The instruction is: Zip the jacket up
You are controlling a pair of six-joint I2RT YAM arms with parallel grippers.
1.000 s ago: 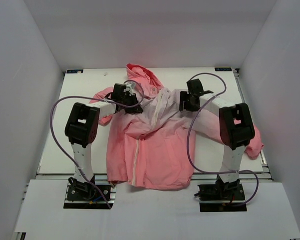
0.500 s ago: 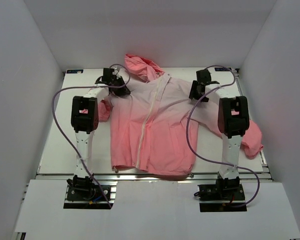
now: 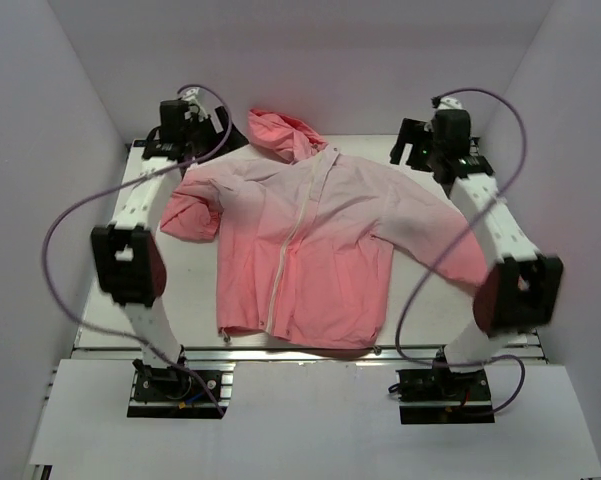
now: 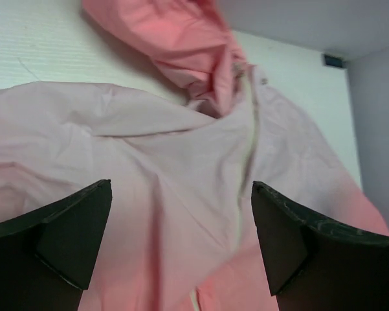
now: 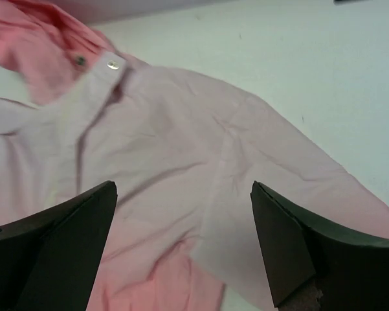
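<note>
White table (image 3: 195, 290) enclosed by plain white walls (image 3: 40, 150) on the left, right and far sides. The jacket (image 3: 320, 240) lies spread front-up at the table's centre, hood far, hem near. The left fingers (image 4: 65, 246) and right fingers (image 5: 58, 253) hover above its shoulders, spread apart and holding nothing.

My top camera looks down from the near side, wrist cameras close, facing inward, sharing the jacket (image 4: 181, 162) collar.

jacket (image 3: 320, 260): was thin, crinkled, matt cloth
table (image 3: 195, 290): looked smooth, matt
left gripper (image 4: 181, 240) fingers (image 4: 65, 240): looked dark, matt plastic, faintly scuffed
</note>
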